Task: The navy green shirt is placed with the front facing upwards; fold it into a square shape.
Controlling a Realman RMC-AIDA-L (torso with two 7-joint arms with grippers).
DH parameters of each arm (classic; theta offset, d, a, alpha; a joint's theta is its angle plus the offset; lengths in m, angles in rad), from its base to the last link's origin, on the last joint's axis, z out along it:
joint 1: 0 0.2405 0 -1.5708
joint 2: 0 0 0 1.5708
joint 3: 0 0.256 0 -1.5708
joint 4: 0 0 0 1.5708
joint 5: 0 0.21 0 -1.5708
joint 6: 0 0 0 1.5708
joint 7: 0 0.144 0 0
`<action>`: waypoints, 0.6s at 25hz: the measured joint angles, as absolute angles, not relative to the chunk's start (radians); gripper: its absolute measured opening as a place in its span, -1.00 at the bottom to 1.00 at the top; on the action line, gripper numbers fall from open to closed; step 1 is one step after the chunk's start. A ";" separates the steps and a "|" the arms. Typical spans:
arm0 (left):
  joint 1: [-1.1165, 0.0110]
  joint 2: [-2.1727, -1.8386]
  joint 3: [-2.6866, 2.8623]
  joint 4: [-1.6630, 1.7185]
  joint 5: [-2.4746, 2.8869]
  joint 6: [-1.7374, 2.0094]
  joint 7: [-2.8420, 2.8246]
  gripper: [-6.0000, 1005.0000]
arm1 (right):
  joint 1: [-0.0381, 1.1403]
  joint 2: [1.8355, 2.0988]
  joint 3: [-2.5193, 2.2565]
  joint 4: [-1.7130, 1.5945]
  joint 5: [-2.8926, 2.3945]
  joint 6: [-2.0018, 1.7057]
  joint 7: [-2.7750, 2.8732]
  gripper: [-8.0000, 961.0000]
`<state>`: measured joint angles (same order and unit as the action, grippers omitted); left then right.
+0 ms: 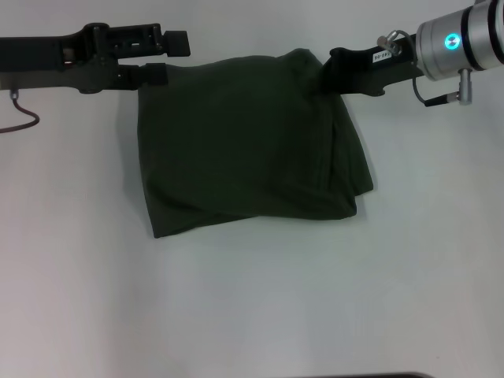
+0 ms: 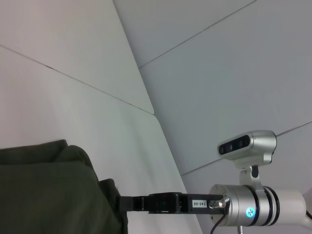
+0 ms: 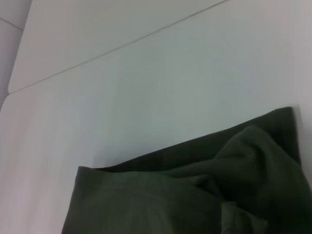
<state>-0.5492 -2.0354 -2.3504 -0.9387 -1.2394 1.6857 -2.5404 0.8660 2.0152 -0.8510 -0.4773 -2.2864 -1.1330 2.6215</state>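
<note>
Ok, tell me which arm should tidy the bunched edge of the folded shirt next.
Right, probably. The right gripper is at the far right corner of the navy green shirt, directly above the bunched layers along its right edge. The left gripper is at the smoother far left corner.

I see the navy green shirt (image 1: 244, 146) as plain dark olive, no print showing (just darker fold creases). The desk (image 1: 252, 315) under it reads pale grey-white. Both claws, left claw (image 1: 157, 59) and right claw (image 1: 335, 71), are black; behind the right one, a silver wrist with a cyan light.
</note>
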 joint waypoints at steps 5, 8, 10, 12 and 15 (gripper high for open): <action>-0.543 -2.035 -2.358 -0.939 -1.239 1.685 -2.540 0.74 | 0.857 1.987 -0.831 -0.536 -2.279 -1.183 2.646 -0.96; -0.541 -2.033 -2.359 -0.935 -1.239 1.684 -2.540 0.74 | 0.848 1.981 -0.829 -0.600 -2.278 -1.219 2.666 -0.96; -0.540 -2.032 -2.359 -0.930 -1.239 1.684 -2.540 0.74 | 0.848 1.976 -0.828 -0.631 -2.278 -1.234 2.674 -0.96; -0.540 -2.031 -2.359 -0.926 -1.239 1.683 -2.539 0.74 | 0.854 1.972 -0.828 -0.644 -2.277 -1.242 2.676 -0.96; -0.540 -2.031 -2.359 -0.925 -1.239 1.683 -2.538 0.74 | 0.867 1.971 -0.828 -0.645 -2.277 -1.232 2.675 -0.96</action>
